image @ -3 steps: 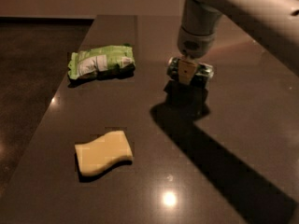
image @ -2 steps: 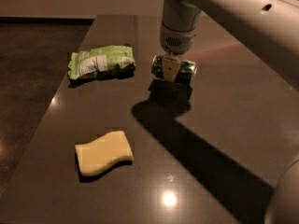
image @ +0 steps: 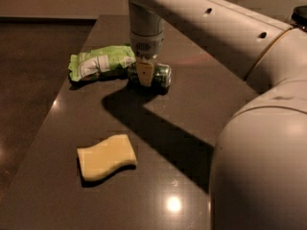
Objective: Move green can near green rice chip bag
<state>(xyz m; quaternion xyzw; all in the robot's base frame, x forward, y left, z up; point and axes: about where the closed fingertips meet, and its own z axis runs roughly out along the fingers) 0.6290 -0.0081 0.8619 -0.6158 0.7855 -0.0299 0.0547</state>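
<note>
The green can (image: 160, 75) lies on its side on the dark table (image: 192, 109), just right of the green rice chip bag (image: 100, 62). The bag is a crinkled light green pack with a white label, at the table's far left. My gripper (image: 145, 74) comes straight down over the can and is shut on it, one pale finger showing in front of the can. The can's left end shows just left of the finger and looks close to or touching the bag's right end.
A pale yellow wavy sponge (image: 106, 156) lies near the front left of the table. My arm (image: 230, 28) runs from the upper middle to the right, and a large white part of it (image: 261, 171) fills the lower right. The table's left edge (image: 45, 128) drops to a dark floor.
My gripper has moved left with the green can in it, from well right of the bag to right beside the bag. The bag and the sponge have not moved.
</note>
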